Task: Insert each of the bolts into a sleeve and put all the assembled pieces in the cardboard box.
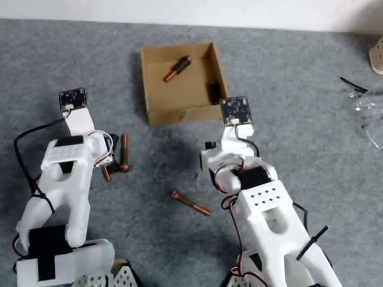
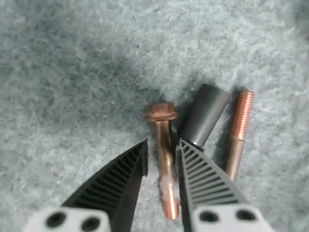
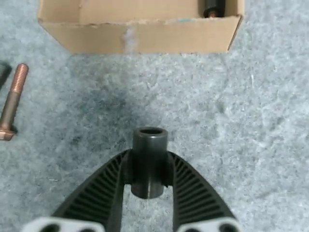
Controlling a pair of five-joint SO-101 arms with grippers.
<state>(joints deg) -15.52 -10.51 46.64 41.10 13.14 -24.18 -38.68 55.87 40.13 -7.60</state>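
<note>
My left gripper (image 2: 162, 154) is open a little, its fingers on either side of the shank of a copper bolt (image 2: 163, 159) that lies on the grey carpet. Beside that bolt lie a black sleeve (image 2: 205, 116) and a second bolt (image 2: 239, 130). My right gripper (image 3: 148, 169) is shut on another black sleeve (image 3: 149, 150), hollow end up, just short of the cardboard box (image 3: 140, 34). In the high view the box (image 1: 157, 89) holds a bolt in a sleeve (image 1: 176, 69) and a dark piece (image 1: 212, 89). Another bolt (image 1: 190, 202) lies loose between the arms.
Grey carpet covers the whole table. Clear plastic bits and a black wire (image 1: 362, 98) lie at the far right edge. A pale object (image 1: 377, 57) sits at the right border. Open carpet stretches between the box and both arms.
</note>
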